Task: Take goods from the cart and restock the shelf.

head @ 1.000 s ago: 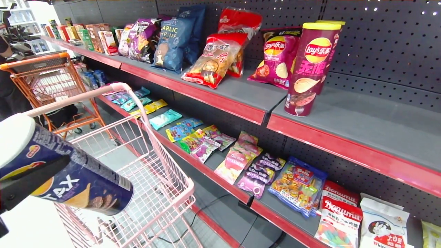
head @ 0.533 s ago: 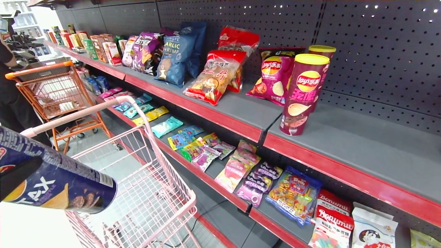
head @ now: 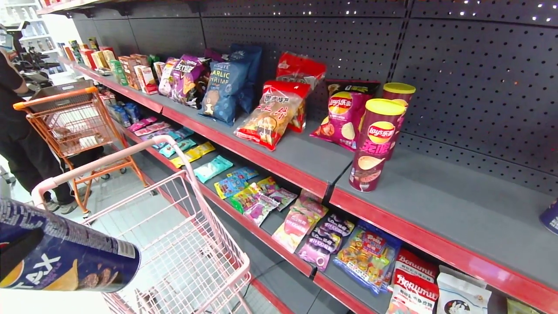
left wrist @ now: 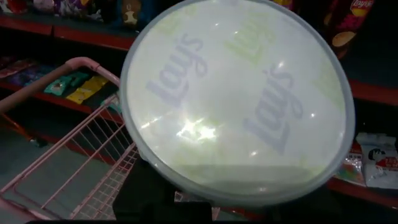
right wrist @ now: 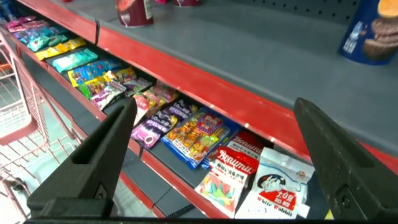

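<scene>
My left gripper (head: pixel 19 257) is shut on a dark blue chip can (head: pixel 78 266), held lying on its side over the near end of the pink cart (head: pixel 205 244). The can's translucent lid (left wrist: pixel 236 99) faces the left wrist camera. On the grey upper shelf (head: pixel 436 209) two maroon chip cans (head: pixel 375 144) with yellow lids stand upright, with bare shelf to their right. My right gripper (right wrist: pixel 217 168) is open and holds nothing, in front of the shelves above the candy bags (right wrist: pixel 193 134).
Snack bags (head: pixel 270 113) and boxes (head: pixel 135 72) line the upper shelf to the left. Another blue can (head: pixel 550 216) stands at the shelf's far right. Candy packets (head: pixel 301 218) fill the lower shelf. An orange cart (head: pixel 69 122) stands behind the pink one.
The head camera has moved, so the shelf and cart sit lower in the picture. The blue can stays in my left gripper.
</scene>
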Robot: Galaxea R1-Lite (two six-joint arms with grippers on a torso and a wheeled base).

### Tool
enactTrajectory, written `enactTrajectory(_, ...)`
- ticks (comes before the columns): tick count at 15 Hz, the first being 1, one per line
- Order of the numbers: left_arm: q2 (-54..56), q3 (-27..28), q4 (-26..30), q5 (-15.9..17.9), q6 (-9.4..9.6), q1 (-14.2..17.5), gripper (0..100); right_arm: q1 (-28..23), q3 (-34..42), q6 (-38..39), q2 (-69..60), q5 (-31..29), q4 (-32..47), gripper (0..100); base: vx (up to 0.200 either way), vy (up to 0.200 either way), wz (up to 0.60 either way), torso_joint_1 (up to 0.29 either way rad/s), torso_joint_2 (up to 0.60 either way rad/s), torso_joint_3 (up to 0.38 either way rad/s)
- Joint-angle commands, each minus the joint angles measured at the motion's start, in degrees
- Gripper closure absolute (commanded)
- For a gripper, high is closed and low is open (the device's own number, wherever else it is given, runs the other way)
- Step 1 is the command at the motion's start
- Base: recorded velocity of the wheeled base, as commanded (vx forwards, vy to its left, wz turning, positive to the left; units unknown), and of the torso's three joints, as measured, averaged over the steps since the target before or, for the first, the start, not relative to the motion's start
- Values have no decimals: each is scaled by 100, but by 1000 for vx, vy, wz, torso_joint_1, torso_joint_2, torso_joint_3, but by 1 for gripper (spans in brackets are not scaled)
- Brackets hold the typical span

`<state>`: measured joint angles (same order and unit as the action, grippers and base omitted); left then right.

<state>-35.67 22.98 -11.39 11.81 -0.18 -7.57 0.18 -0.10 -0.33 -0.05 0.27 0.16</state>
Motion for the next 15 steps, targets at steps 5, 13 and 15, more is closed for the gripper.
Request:
enactTrajectory(5,148,-22,49,-65,115,1,100,-1,1,-2,5,0,2,0,0,0,0,139,-324,-177)
enactTrajectory(13,535,-127,444,-83,203,1,100,-1,1,7,5,0,2,0,0,0,-450,11,-13,-6)
enactTrajectory(15,631,-127,559,-83,203,1,100,-1,1,7,5,0,2,0,0,0,-600,2,2,5)
